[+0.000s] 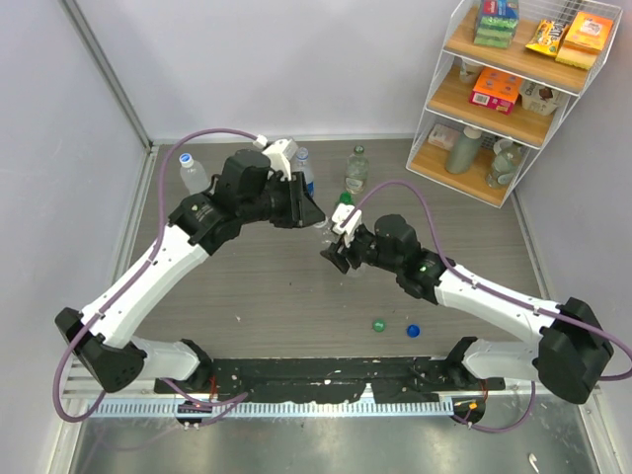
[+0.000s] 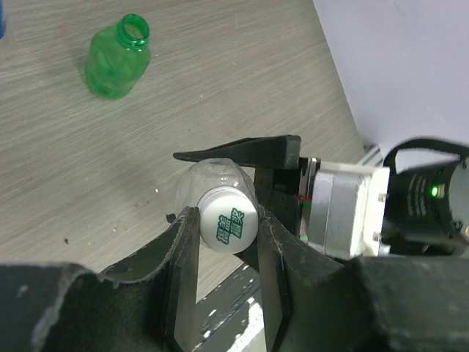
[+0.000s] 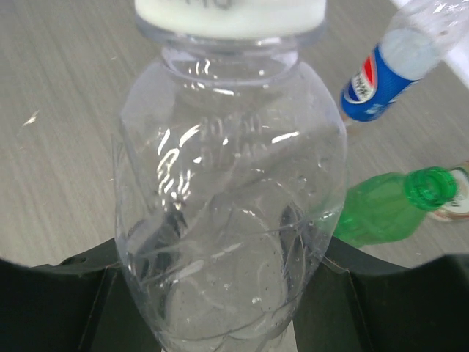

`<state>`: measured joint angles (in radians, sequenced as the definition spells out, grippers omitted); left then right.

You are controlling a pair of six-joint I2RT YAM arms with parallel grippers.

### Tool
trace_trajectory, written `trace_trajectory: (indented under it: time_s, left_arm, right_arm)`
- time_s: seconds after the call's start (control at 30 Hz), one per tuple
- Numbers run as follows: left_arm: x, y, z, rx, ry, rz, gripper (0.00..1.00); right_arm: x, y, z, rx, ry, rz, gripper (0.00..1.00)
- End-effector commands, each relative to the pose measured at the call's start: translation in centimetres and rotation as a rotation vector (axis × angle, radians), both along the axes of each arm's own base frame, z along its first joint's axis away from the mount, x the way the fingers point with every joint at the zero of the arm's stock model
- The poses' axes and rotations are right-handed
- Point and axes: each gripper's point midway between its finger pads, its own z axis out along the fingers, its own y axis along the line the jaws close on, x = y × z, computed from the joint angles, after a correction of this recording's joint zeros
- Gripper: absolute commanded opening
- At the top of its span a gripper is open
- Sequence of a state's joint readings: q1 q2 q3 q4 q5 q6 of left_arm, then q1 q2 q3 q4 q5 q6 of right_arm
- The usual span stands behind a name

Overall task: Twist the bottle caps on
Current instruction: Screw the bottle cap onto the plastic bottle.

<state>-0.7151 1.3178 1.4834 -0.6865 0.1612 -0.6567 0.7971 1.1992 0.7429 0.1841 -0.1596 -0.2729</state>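
My right gripper [image 3: 231, 282] is shut on the body of the plain clear bottle [image 3: 227, 191], holding it above the table [image 1: 257, 286]. A white cap [image 2: 229, 224] sits on that bottle's neck, and my left gripper [image 2: 227, 214] is shut on it, a finger pressing each side. In the top view the two grippers [image 1: 314, 219] [image 1: 336, 255] meet mid-table. The green bottle [image 2: 116, 57] stands uncapped behind them. Further back stands the cola-label bottle [image 3: 377, 73]. A green cap [image 1: 378, 324] and a blue cap [image 1: 414, 330] lie loose on the near table.
A wire shelf rack [image 1: 513, 89] with snack boxes stands at the back right. A clear bottle with a dark cap [image 1: 356, 170] stands by the green one, and another clear bottle [image 1: 192, 173] at the back left. Grey walls close in the left and back.
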Motion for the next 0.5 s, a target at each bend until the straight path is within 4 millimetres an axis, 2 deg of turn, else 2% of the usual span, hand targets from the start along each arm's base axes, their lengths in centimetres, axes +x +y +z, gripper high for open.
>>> trace_trajectory:
  time_s: [0.0, 0.1, 0.23, 0.37, 0.47]
  left_arm:
    - [-5.3, -2.2, 0.6, -0.075, -0.054, -0.375, 0.25]
    - [-8.2, -2.0, -1.4, -0.095, -0.022, -0.528, 0.26]
    - [-9.9, -1.1, -2.7, -0.071, -0.011, -0.600, 0.27]
    - [-11.5, -0.7, -2.6, -0.090, -0.069, -0.703, 0.34]
    - [-11.6, -0.3, -3.2, -0.064, -0.125, -0.742, 0.37]
  right_arm:
    - [-2.6, 2.1, 6.7, 0.133, -0.043, 0.170, 0.01]
    - [-6.2, 2.7, 7.2, 0.141, -0.032, 0.365, 0.01]
    - [-9.0, 2.9, 8.0, 0.163, -0.043, 0.514, 0.01]
    - [-9.9, 3.0, 8.9, 0.174, -0.042, 0.574, 0.01]
    - [-9.9, 3.2, 9.1, 0.177, -0.036, 0.603, 0.01]
